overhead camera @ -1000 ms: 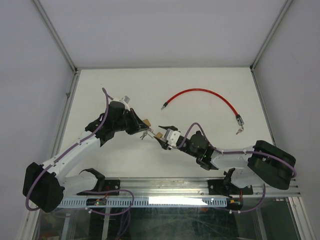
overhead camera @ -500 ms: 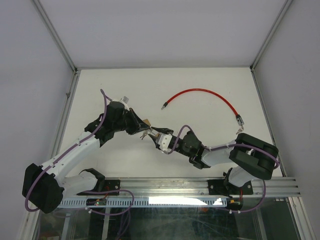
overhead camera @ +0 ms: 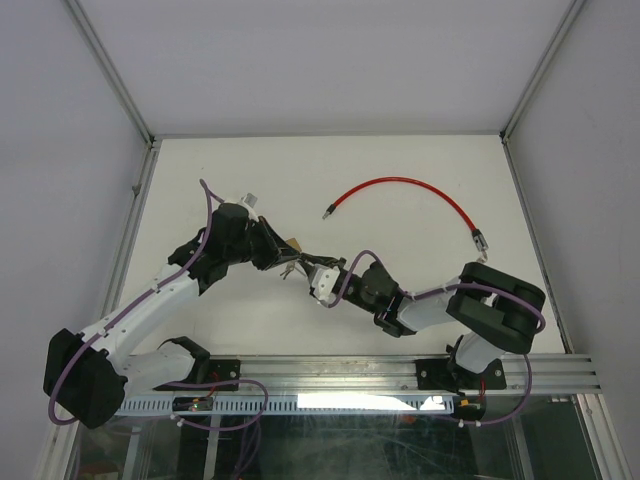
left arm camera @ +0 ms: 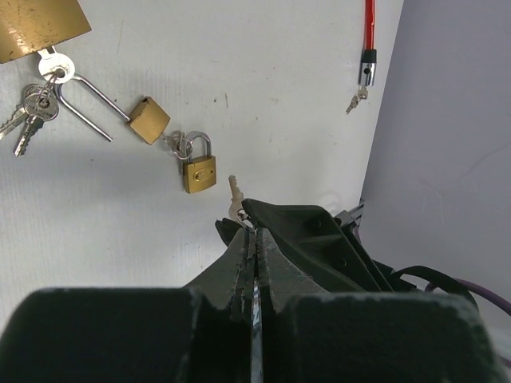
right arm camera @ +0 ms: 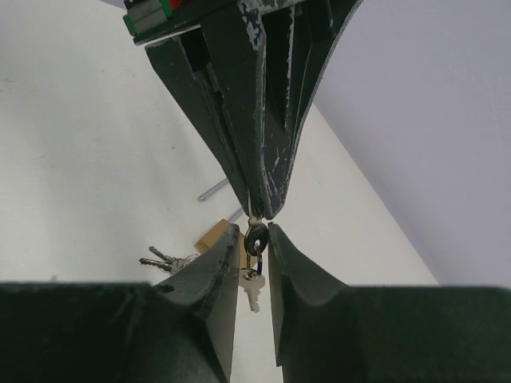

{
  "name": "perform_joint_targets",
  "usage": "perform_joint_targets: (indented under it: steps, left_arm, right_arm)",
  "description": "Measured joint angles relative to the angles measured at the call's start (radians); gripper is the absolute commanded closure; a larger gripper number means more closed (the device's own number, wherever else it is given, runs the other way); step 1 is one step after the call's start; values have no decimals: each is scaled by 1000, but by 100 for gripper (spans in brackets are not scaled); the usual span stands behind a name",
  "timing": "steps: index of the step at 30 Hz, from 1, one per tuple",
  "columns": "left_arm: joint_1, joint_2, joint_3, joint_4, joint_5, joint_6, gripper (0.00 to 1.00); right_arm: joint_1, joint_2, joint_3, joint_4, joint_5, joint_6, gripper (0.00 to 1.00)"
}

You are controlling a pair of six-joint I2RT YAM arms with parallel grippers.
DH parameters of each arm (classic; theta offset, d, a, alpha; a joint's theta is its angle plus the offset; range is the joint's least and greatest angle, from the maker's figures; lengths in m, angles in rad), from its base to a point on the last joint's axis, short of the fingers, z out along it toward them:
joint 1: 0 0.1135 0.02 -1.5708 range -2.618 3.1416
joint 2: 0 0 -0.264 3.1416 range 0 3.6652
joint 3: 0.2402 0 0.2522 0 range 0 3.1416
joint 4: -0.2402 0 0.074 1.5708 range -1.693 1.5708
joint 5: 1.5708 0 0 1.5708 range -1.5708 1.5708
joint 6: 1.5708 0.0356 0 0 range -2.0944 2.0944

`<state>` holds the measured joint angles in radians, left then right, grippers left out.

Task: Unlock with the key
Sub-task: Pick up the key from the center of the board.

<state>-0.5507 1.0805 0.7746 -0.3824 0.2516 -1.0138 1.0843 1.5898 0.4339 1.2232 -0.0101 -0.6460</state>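
Folding inward over the last second, the right arm has carried the right gripper [right arm camera: 254,231] up to the left one at mid-frame in the top view, and its jaws have narrowed. Low in the right wrist view, those jaws stand slightly apart on either side of the key [right arm camera: 256,238], not plainly touching its round head. Just above, the left gripper [left arm camera: 249,227] is clamped tight on that same key. Beyond, on the table [overhead camera: 250,180], the small brass padlock [left arm camera: 199,173] lies centre-left in the left wrist view, with its shackle closed. The red cable [overhead camera: 405,185] lies farthest back. For a clean handover, I judge the right should pinch the head squarely before the left releases, leaving the blade free.
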Motion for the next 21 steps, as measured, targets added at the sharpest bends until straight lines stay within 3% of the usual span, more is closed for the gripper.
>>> perform_joint_targets:
  steps: [5,7,16,21]
  left_arm:
    - [0,-3,-2,0,8,-3,99]
    - [0,-4,-3,1,8,-6,91]
    - [0,-53,-28,49,0,-3,42]
    - [0,-134,-95,142,-29,47,28]
  right_arm:
    - [1,13,0,11,21,-11,93]
    - [3,14,0,14,23,-10,100]
    - [-8,-47,-7,-63,-30,106,100]
    - [-87,-179,-6,-203,-163,302,100]
